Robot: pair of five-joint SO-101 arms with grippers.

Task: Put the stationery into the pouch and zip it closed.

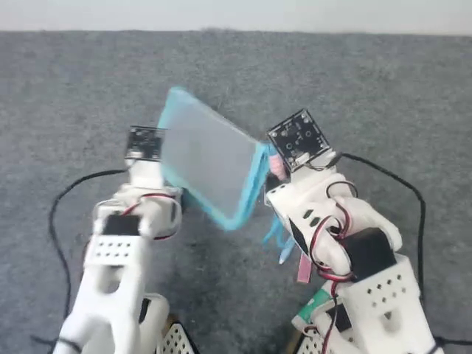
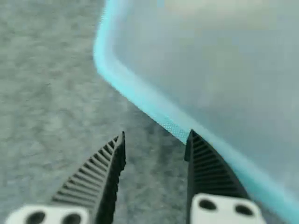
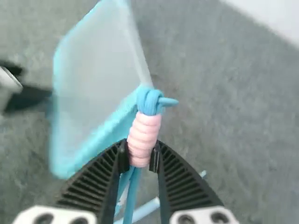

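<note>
From the high view, the pouch [image 1: 210, 158] is up between my two arms, tilted on its edge, a see-through sleeve with a bright blue border. I can't make out any stationery through it. I also can't tell whether its low corner touches the tabletop [image 1: 383, 96]. The left arm [image 1: 122, 243] sits at one side of it and the right arm [image 1: 332, 228] at the other. Thin blue strands [image 1: 276, 236] trail down by the right arm.

From the left wrist view, my left hand [image 2: 156, 147] is partly open with nothing between its fingers. The pouch's blue border runs just past one fingertip [image 2: 192, 140], very close, but it isn't gripped.

From the right wrist view, my right hand [image 3: 139, 154] is pinched on the pull cord [image 3: 142, 135]. That cord is a pink wrapped grip with a blue knot above it, tied to the pouch's corner.

I judge this to be the step of lifting and placing the pouch, with stationery still outside it on the table, though I can't see how far the zip has run. Next I'd want the left hand clamped on the border to brace the pouch, then the pouch set down ready for the stationery to go in.

The tabletop is covered in rough grey, carpet-like cloth. A pale wall [image 3: 275, 14] stands beyond its far edge.
</note>
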